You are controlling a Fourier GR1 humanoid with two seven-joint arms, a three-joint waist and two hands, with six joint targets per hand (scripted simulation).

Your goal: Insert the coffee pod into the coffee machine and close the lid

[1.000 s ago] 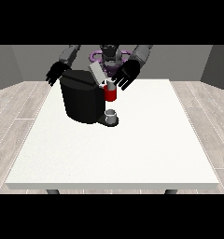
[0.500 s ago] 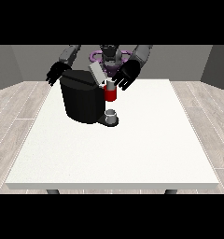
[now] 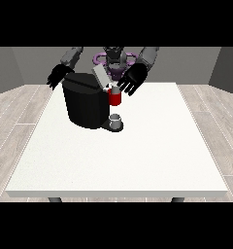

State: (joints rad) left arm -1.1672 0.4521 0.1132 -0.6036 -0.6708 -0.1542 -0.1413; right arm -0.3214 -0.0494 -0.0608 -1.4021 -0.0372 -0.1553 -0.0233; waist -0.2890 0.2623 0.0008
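Observation:
A black coffee machine (image 3: 84,104) stands on the white table (image 3: 118,155) at the back left. Its grey lid (image 3: 100,76) is tilted up and open. A red pod holder (image 3: 115,97) sticks out at the machine's right side, with a small pale pod visible at its top. A grey cup (image 3: 116,120) sits on the drip base below. The hand at the view's right (image 3: 133,80) hovers just right of and above the red holder, fingers spread. The hand at the view's left (image 3: 57,77) hangs behind the machine's left top edge with relaxed fingers.
The robot's torso (image 3: 113,61) is behind the table's far edge. The table's front edge (image 3: 118,193) lies near the camera. A wooden floor surrounds the table.

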